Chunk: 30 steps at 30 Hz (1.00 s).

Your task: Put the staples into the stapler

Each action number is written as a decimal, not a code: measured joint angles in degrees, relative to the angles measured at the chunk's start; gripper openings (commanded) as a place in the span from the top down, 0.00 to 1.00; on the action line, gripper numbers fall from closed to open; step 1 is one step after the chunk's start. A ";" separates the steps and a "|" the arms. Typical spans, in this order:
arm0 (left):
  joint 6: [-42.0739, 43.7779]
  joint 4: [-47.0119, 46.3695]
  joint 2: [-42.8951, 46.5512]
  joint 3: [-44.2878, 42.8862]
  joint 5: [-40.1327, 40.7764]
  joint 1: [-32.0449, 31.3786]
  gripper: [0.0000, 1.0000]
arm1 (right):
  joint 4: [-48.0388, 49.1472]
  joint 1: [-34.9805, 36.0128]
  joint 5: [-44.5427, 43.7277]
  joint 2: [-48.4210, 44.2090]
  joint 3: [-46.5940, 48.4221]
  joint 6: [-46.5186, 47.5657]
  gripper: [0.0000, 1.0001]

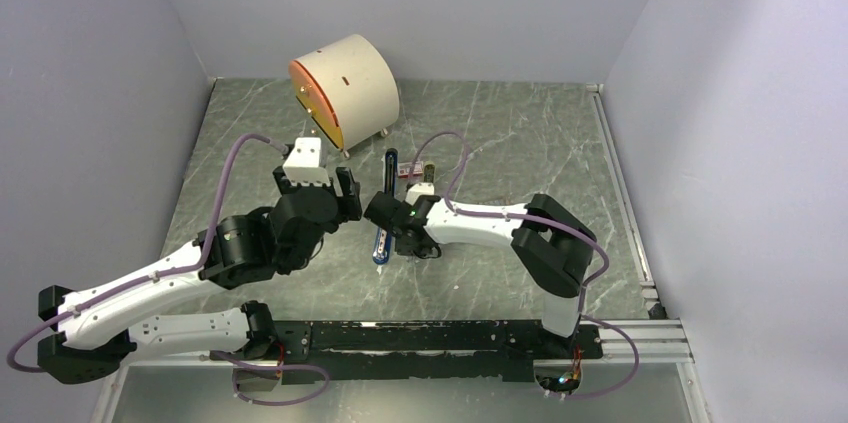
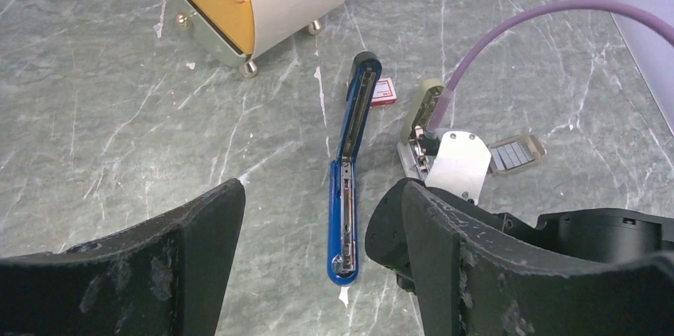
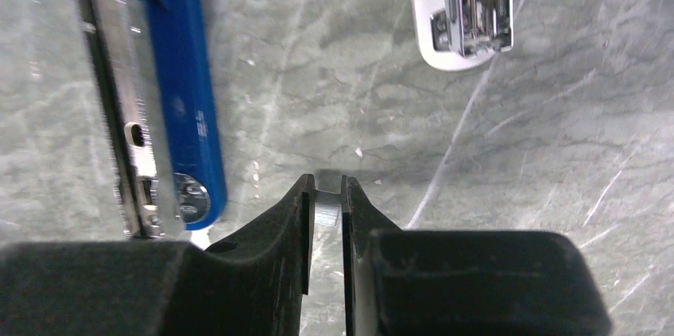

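Item 1, stapler: we record a slim blue one with a black far end, folded open flat on the marbled grey table. Its silver channel faces up. It lies lengthwise between the two grippers, roughly mid-table.

Item 2, staples: we note a short silvery strip, standing on edge between the tips of the right gripper. It is low over the table, just beside the near end of the stapler and apart from it.

Item 3, right gripper: we list it as clenched on the staples, jaws almost together.

Item 4, left gripper: we list it as released, fingers spread wide with nothing between them. It hangs above the table on the stapler's left.

Item 5, white-and-cream stapler: lies to the right of the blue one, near its far half.

Item 6, clear case: holds grey strips and sits just right of the white-and-cream stapler.

Item 7, small red box: beside the blue stapler's far end.

Item 8, round cream drum: has an orange face and small feet, at the far side of the table.
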<state>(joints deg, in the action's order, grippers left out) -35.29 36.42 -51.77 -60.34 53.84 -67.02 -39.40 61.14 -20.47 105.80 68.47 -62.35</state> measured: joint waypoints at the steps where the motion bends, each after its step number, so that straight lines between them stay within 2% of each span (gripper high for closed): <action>1: 0.00 0.07 0.02 -0.04 0.02 0.00 0.23 | 0.39 0.00 -0.50 -0.20 0.26 0.48 0.82; 6: 0.22 1.95 0.22 -1.97 1.68 0.00 0.22 | 1.79 0.00 -2.93 -1.88 2.78 2.58 0.82; 14: -0.50 7.56 3.67 -5.49 9.86 0.00 0.22 | 4.11 -0.04 -6.45 -1.81 9.88 6.86 0.81; 21: -0.66 9.09 4.46 -5.49 12.04 0.00 0.22 | 4.44 -0.35 -7.72 2.47 15.37 9.77 0.81; 30: -2.19 11.32 2.05 -5.49 13.60 0.00 0.22 | 3.19 -0.35 -8.66 6.88 17.33 10.75 0.81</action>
<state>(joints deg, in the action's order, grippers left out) -37.47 47.75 -49.71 -65.82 67.44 -67.02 -36.21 60.80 -29.12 112.68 85.80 -51.59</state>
